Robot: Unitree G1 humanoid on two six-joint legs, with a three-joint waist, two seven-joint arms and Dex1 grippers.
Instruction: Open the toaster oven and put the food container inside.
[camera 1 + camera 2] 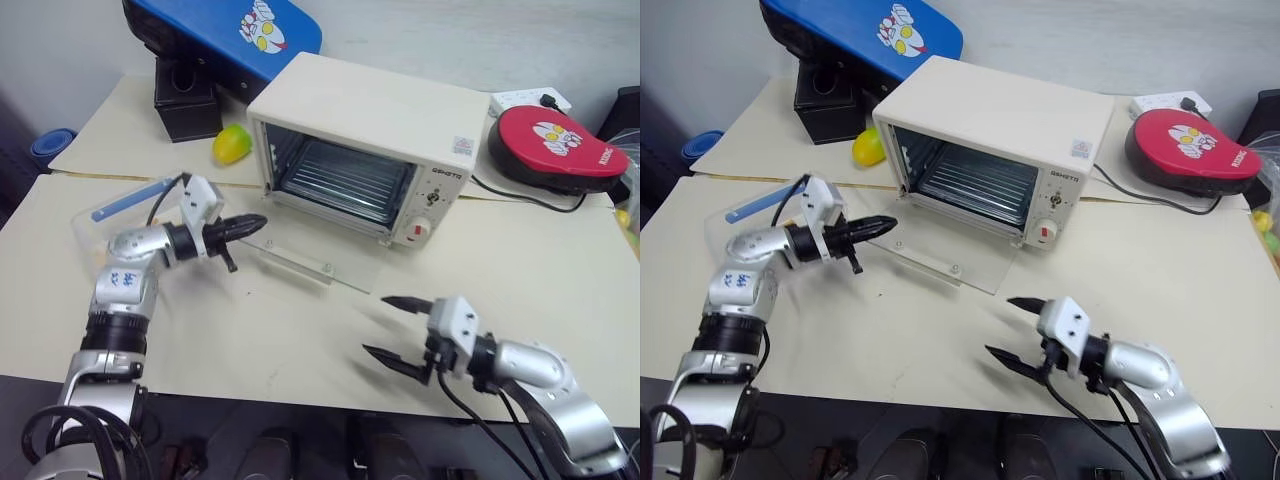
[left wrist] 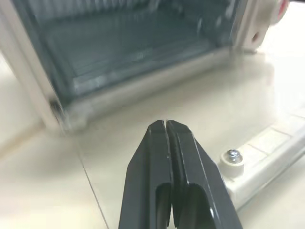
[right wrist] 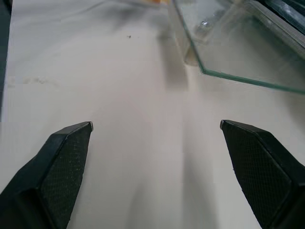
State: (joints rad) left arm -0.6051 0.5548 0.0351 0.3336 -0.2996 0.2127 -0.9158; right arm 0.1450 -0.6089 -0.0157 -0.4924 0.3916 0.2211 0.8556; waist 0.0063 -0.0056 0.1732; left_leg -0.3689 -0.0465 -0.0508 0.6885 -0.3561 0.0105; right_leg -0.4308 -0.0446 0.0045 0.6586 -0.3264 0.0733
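Worktop (image 1: 300, 330), cream, carries everything. Toaster oven (image 1: 375, 115) toward the back edge, middle; glass door (image 1: 315, 255) dropped flat onto the surface, wire rack (image 1: 345, 180) exposed. Food container (image 1: 115, 215) near the left edge, partly behind the left arm. Right gripper (image 1: 395, 328) near the front edge, fingers wide apart, empty. Left gripper (image 1: 250, 222) at the door's left end, fingers pressed together, nothing between.

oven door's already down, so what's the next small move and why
Probably open the left claw and swing it back to the food container. The toaster oven stands open with its glass door flat on the table and its rack bare, the container sits just behind the left arm, and that claw is shut on nothing.
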